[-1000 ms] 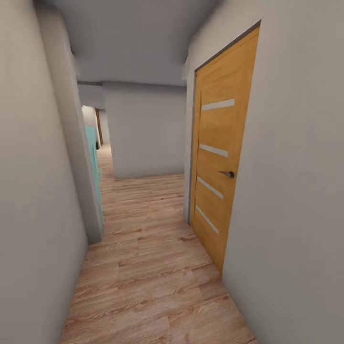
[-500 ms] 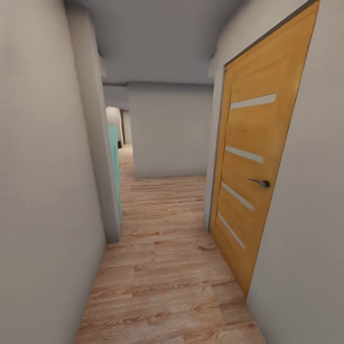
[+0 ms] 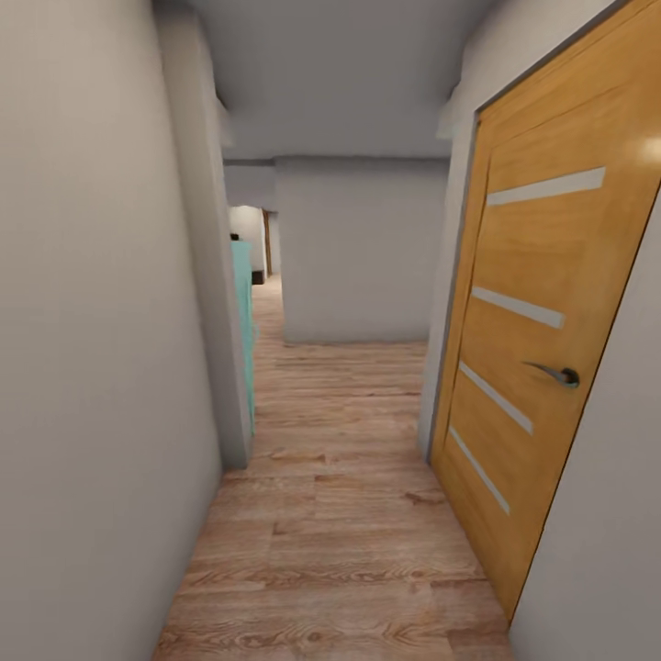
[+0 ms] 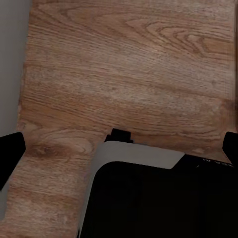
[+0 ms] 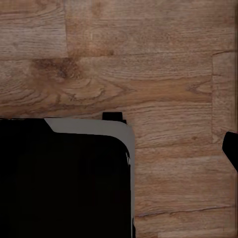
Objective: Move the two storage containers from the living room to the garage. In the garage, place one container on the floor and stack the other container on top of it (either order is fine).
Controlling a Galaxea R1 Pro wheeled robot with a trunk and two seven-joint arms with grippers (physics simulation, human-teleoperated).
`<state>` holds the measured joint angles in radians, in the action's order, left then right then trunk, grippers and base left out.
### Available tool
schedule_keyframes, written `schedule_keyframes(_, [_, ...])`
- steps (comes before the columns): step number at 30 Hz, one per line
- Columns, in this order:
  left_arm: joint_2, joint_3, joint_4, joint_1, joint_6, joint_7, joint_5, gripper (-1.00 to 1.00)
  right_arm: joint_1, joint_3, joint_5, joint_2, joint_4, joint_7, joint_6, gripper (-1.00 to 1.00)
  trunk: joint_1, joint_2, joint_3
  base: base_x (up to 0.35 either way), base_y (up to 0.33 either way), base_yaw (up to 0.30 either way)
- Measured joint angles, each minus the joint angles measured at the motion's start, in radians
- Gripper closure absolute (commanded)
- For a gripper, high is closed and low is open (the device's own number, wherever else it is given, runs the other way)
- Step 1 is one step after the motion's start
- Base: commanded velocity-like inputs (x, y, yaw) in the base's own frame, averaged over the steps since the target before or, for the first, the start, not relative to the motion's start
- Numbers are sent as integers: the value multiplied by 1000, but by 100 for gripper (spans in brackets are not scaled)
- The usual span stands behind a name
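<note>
A narrow hallway is seen from the head camera. The wooden door [image 3: 542, 367] is the landmark. It is shut, and a dark handle [image 3: 555, 373] is seen on it. Since a second ago the door has grown bigger in the picture and slid toward the right edge, because the camera has moved forward. A grey wall [image 3: 358, 248] stands far past the door, at the end of the hall. Across the hall from the door, a teal panel [image 3: 243, 330] is seen beside a wall corner. The wood plank floor [image 3: 349, 514] runs below the door. No storage containers are seen. In both wrist pictures, dark fingertips [image 4: 11, 151] [image 5: 230, 148] are seen far apart at the edges, so both grippers are spread wide and hold nothing. The robot's dark base [image 4: 158, 198] is seen over the planks.
</note>
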<state>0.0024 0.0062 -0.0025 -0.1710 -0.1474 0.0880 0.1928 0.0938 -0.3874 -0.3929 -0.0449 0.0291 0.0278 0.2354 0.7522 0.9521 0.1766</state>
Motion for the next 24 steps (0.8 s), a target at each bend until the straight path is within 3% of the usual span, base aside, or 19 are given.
schedule_keyframes(24, [2,0,0,0,8,0,0,-100,0,-5,4,-6,0,0,1,-100,0,0,0,315,-30,3])
